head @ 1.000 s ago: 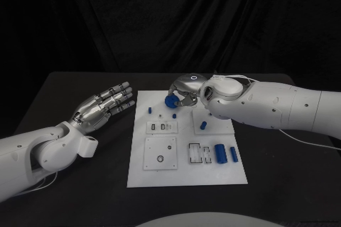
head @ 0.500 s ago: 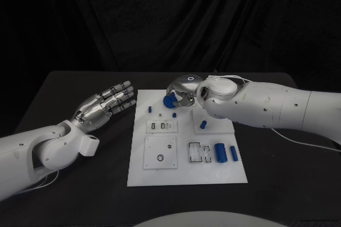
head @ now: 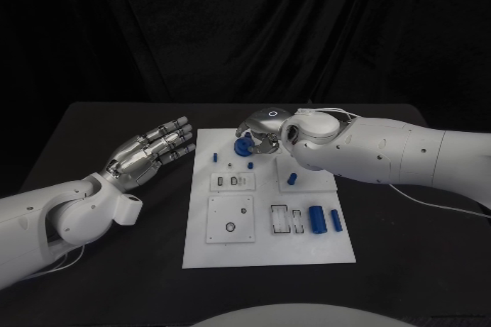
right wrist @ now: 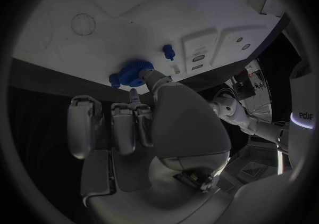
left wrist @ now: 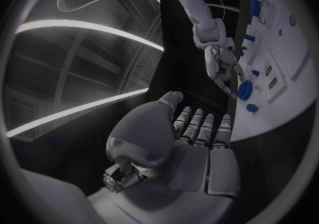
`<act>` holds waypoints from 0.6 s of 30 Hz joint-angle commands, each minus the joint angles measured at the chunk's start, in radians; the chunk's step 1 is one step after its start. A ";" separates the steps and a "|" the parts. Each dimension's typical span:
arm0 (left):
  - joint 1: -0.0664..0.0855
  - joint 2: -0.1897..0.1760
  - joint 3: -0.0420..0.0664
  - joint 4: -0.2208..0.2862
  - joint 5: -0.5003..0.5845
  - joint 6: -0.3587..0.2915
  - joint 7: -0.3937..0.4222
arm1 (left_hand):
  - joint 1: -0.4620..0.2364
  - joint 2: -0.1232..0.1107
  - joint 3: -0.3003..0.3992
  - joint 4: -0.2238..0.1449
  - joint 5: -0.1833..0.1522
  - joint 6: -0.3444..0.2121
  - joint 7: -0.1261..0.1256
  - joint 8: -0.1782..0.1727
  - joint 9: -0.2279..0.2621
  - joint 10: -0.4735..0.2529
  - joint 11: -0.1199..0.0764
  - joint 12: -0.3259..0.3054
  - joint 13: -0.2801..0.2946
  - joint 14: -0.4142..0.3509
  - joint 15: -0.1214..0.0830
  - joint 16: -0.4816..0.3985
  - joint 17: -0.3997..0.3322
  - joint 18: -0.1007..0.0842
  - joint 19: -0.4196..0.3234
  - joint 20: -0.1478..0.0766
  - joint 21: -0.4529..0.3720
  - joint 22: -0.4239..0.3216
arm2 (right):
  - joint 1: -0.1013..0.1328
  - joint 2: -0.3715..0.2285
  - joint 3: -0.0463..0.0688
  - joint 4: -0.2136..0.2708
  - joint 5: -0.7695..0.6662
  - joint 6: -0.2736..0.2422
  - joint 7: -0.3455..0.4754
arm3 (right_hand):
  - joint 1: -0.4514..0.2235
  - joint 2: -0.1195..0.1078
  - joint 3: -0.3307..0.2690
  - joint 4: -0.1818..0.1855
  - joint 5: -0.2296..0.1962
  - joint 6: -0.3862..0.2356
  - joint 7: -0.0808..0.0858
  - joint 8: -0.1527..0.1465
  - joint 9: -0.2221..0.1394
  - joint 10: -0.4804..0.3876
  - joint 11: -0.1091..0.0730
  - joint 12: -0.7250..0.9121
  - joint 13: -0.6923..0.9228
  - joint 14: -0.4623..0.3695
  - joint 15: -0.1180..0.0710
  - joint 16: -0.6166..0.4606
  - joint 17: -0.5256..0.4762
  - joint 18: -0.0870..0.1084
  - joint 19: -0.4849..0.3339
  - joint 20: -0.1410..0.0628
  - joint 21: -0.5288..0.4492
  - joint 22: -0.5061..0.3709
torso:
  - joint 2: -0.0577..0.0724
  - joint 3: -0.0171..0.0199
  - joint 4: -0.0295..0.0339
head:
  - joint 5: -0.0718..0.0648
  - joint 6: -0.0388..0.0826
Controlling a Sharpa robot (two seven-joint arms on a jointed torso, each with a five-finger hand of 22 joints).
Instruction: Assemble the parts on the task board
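The task board (head: 268, 252) lies flat in the middle of the black worktop (head: 92, 128). No brand, label or legible writing can be read on the board or the parts.

Right hand (head: 262, 132): positioned over the far edge of the task board. Its fingers are opening around a blue gear-shaped part (head: 243, 147), which is at the fingertips near the far edge of the board. In the right wrist view the same gear-shaped part (right wrist: 133, 73) sits between the thumb and the fingers (right wrist: 133, 96), at the board's edge; whether it touches the board cannot be told.

Left hand (head: 152, 151): held above the worktop to the left of the task board, apart from it. The palm faces sideways and the fingers are extended and slightly spread; it holds nothing. The left wrist view confirms the left hand (left wrist: 193, 149) is empty, with the gear-shaped part (left wrist: 244, 92) well apart from it, at the right hand's fingertips.

Other parts on the board:
- A small blue peg (head: 216, 157) near the far left corner.
- A small blue peg (head: 250, 166) just nearside of the gear.
- A short blue cylinder (head: 293, 179) on the right-hand plate.
- A larger blue cylinder (head: 317, 220) and a slimmer blue pin (head: 337, 221), side by side near the right edge.
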 commanded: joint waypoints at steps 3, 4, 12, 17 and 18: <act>-0.002 0.000 0.001 0.001 0.000 0.014 0.006 | -0.013 0.000 0.006 0.000 -0.001 -0.004 0.003 0.004 -0.001 -0.010 0.000 0.004 -0.002 0.003 0.007 0.001 0.001 0.019 0.001 0.008 0.000 0.001 | -0.002 -0.011 0.001 0.005 -0.007 -0.021 0.002 | -0.007 -0.007 0.000 0.002 -0.034 -0.044 -0.001 -0.004 -0.036 0.057 -0.007 -0.017 0.235 0.106 -0.007 0.003 0.263 0.012 -0.009 -0.005 -0.013 0.205 | 0.000 0.0000 0.0002 | 0.001 0.000; -0.002 -0.001 0.001 0.001 0.000 0.014 0.005 | -0.013 0.000 0.006 0.000 -0.001 -0.004 0.003 0.004 -0.001 -0.010 0.000 0.004 -0.002 0.003 0.007 0.001 0.001 0.019 0.001 0.008 0.000 0.001 | -0.002 -0.016 0.002 0.007 -0.007 -0.031 0.002 | -0.008 -0.007 0.000 0.002 -0.036 -0.046 0.000 -0.004 -0.038 0.056 -0.007 -0.017 0.234 0.106 -0.007 0.003 0.263 0.012 -0.009 -0.005 -0.013 0.205 | 0.000 0.0000 0.0002 | 0.001 0.000; -0.002 -0.012 0.001 0.005 0.000 0.011 0.003 | -0.013 0.000 0.006 0.000 -0.001 -0.004 0.003 0.004 -0.001 -0.010 0.000 0.004 -0.002 0.003 0.007 0.001 0.001 0.019 0.001 0.008 0.000 0.001 | 0.030 -0.098 0.009 0.071 -0.007 -0.094 0.002 | -0.047 0.001 -0.042 0.040 -0.162 0.014 0.009 0.007 -0.060 0.050 0.000 -0.022 0.230 0.102 -0.002 -0.002 0.258 0.014 -0.010 -0.001 -0.022 0.203 | 0.001 -0.0017 0.0003 | 0.007 0.004; -0.002 -0.019 0.001 0.008 0.000 0.007 0.002 | -0.014 0.000 0.008 0.000 -0.001 -0.002 0.003 0.004 0.000 -0.009 0.000 0.007 -0.001 0.004 0.007 0.001 0.001 0.019 0.001 0.008 0.001 0.001 | 0.067 -0.197 0.009 0.158 -0.007 -0.100 -0.009 | -0.074 0.013 -0.072 0.073 -0.227 0.066 0.010 0.014 -0.065 0.055 0.001 -0.019 0.233 0.103 -0.001 -0.001 0.259 0.013 -0.006 0.001 -0.022 0.204 | 0.001 -0.0018 0.0005 | 0.005 0.003; -0.002 -0.020 0.001 0.009 0.000 0.007 0.002 | -0.014 0.000 0.008 0.000 -0.001 -0.002 0.003 0.004 0.000 -0.009 0.000 0.007 -0.001 0.004 0.007 0.001 0.001 0.019 0.001 0.008 0.001 0.001 | 0.072 -0.212 0.009 0.169 -0.007 -0.100 -0.011 | -0.078 0.017 -0.075 0.079 -0.235 0.074 0.011 0.015 -0.066 0.058 0.002 -0.018 0.235 0.103 -0.001 -0.001 0.259 0.012 -0.003 0.001 -0.019 0.206 | 0.001 -0.0019 -0.0001 | 0.004 0.003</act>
